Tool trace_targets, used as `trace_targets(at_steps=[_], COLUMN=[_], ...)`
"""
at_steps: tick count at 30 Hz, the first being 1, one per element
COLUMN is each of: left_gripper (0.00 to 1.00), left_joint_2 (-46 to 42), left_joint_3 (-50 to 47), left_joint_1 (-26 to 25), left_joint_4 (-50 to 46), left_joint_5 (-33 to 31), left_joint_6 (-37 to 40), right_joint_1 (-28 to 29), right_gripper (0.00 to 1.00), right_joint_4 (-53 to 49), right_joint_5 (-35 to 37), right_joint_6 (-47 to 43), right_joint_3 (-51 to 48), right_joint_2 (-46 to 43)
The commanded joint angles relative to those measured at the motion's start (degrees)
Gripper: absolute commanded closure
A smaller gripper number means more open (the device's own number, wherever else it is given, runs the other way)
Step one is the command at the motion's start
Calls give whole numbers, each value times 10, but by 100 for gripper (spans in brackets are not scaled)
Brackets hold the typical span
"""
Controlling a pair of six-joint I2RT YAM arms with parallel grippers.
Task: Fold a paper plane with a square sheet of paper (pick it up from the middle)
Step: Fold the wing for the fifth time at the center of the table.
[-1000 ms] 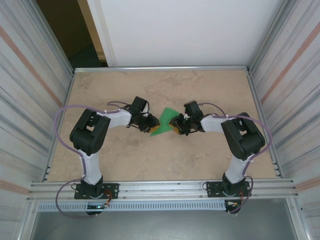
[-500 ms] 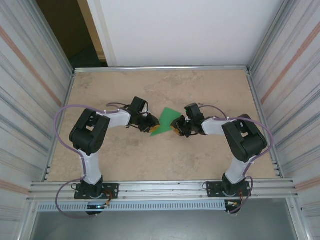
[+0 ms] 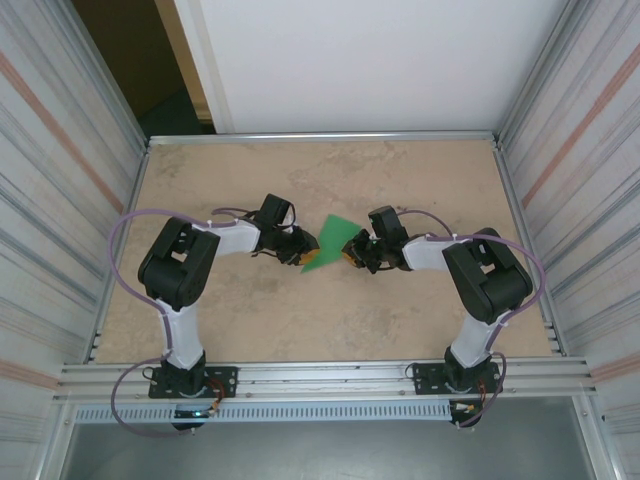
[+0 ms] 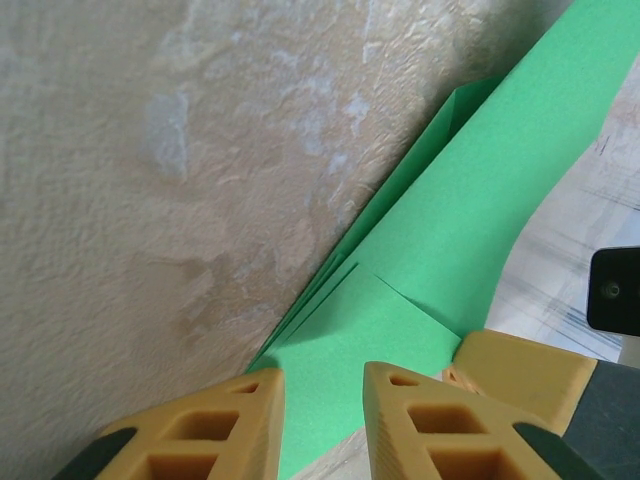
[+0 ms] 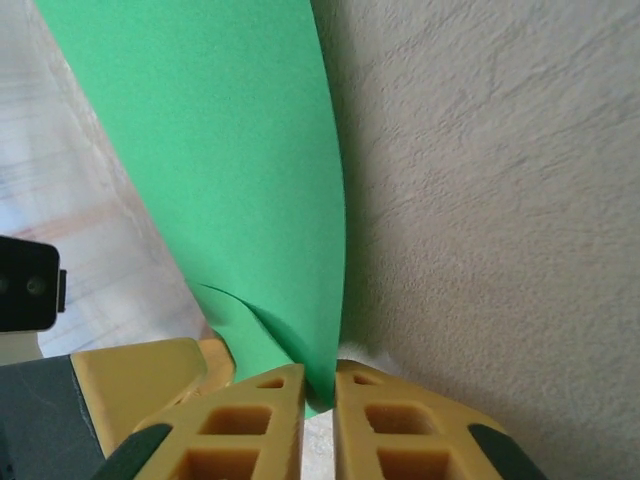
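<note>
Left gripper (image 4: 322, 405) sits on the folded green sheet's (image 4: 450, 240) near-left corner, jaws part-open over flat paper, pinching nothing. The sheet lies mid-table (image 3: 400, 320). Right gripper (image 5: 318, 388) is at the sheet's right edge, nearly closed on a curled flap (thin bite). Risk: pulling against the pinned corner slips or tears it.
</note>
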Motion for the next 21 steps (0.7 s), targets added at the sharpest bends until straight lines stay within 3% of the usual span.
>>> trace_targets(at_steps=[1,10,16,21], left_gripper=[72,65,56,47], left_joint_2=[-5,-40,-103,-137], left_joint_3=[-16,-8,1,-1], left_joint_1=[6,14,12,-18], left_joint_4=[-32,-7,-17,-26], left_joint_5=[-7,8,-31,-93], left_joint_6=[-9,17,139,272], right_joint_1=[-2,-1,-6,-22], right_gripper=[88,95,96,96], right_joint_4=[1,-10,-79,-99], right_joint_5=[16,29,55,41], right_joint_6=[1,-18,-40,-39], right_joint_3=[-10,-10,10,21], right_joint_2=[-21,-48,-91,-102])
